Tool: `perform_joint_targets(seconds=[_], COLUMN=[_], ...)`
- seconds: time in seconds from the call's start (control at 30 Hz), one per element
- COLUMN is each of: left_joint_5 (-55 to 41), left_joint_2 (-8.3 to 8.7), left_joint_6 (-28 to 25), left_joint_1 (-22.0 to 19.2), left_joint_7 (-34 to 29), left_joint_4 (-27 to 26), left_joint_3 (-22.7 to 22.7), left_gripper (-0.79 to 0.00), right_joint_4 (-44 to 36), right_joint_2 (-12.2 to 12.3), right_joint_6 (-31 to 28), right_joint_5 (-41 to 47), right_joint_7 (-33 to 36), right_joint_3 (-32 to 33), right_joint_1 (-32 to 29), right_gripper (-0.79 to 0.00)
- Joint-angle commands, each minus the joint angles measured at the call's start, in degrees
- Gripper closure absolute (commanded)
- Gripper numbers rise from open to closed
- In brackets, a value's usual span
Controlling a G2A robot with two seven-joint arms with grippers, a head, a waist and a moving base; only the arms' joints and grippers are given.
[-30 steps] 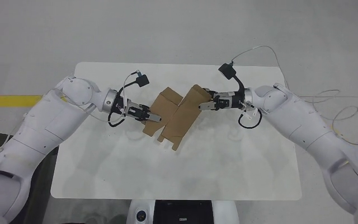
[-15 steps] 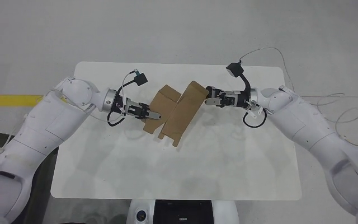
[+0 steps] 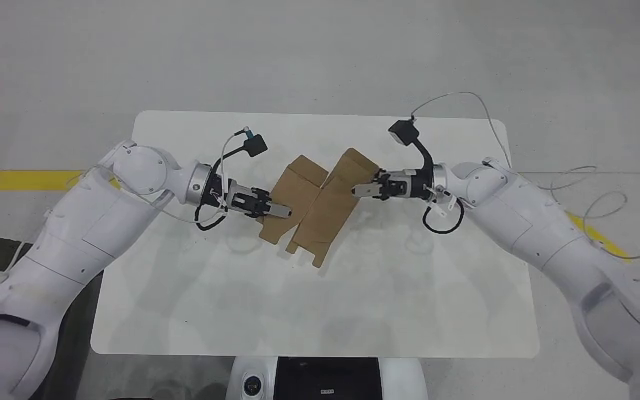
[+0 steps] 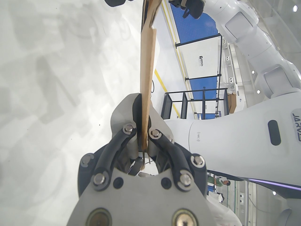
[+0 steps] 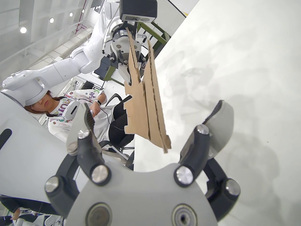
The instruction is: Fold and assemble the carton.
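Top view: flattened brown carton (image 3: 315, 205) held up over the middle of the white table (image 3: 430, 300). Left gripper (image 3: 274, 210) at one edge, right gripper (image 3: 358, 187) at the opposite edge. Left wrist view: left gripper (image 4: 142, 109) pinched tight on the carton (image 4: 148, 66), seen edge-on. Right wrist view: right gripper (image 5: 151, 109) spread wide, carton (image 5: 141, 90) corner between its fingers, touching neither.
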Motion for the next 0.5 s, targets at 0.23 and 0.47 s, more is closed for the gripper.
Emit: perform_joint_targets(seconds=[0.23,0.47], left_joint_5=[0.6,1.0], left_joint_2=[-0.41,-0.67], left_joint_6=[0.6,0.7], left_joint_1=[0.9,1.5], left_joint_7=[-0.6,-1.3], left_joint_4=[0.0,0.3], left_joint_3=[-1.6,-2.8], left_gripper=[0.0,0.0], right_joint_4=[-1.4,-2.1], right_joint_2=[0.3,0.5], right_joint_6=[1.0,1.3], right_joint_5=[0.6,1.5], right_joint_7=[1.0,1.3], right_joint_3=[0.0,0.0], right_joint_1=[-0.5,-0.5], right_gripper=[0.0,0.0])
